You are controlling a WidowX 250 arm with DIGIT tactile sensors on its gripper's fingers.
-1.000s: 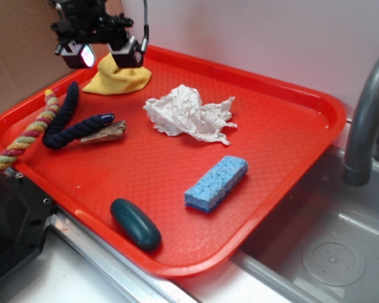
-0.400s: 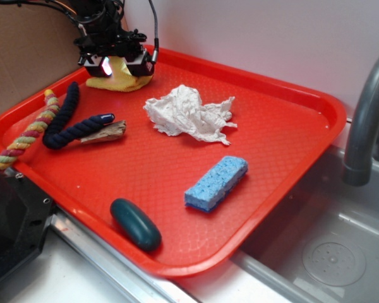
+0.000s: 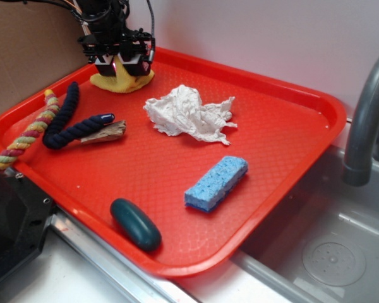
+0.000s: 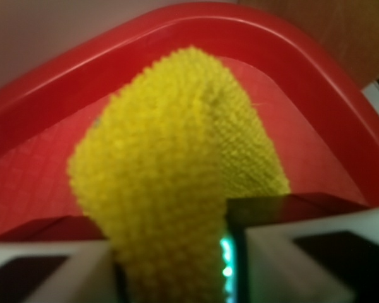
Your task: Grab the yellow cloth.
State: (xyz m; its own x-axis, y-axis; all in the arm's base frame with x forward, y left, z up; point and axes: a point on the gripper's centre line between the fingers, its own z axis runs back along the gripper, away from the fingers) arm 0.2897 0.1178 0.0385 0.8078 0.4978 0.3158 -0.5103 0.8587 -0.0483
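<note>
Red plastic tray (image 3: 284, 136): the biggest thing here, lying by a sink (image 3: 331, 252) with a grey tap (image 3: 366, 113); the wrist view shows only its curved far corner (image 4: 177, 25).
Robot arm (image 3: 101, 19): black, reaching down over the tray's far left corner, seen only from the exterior view.
Ropes: a multicoloured braided rope (image 3: 28, 132) lies along the left rim, a dark blue rope (image 3: 69, 123) just beside it.
Paper towel (image 3: 189, 113): white, crumpled, mid-tray, apart from the cloth.
Sponge (image 3: 216, 183): blue, towards the near right.
Dark green oval (image 3: 135, 223): near the front rim.
Yellow cloth (image 4: 170, 177): in the far left corner (image 3: 123, 81); the wrist view shows its knobbly weave rising in a peak between the fingers (image 4: 303, 252).
Pincer (image 3: 120, 60): closing around the cloth's peak, a gap still left between it and the right finger in the wrist view; the exterior view shows cloth between the fingers and spreading below.
</note>
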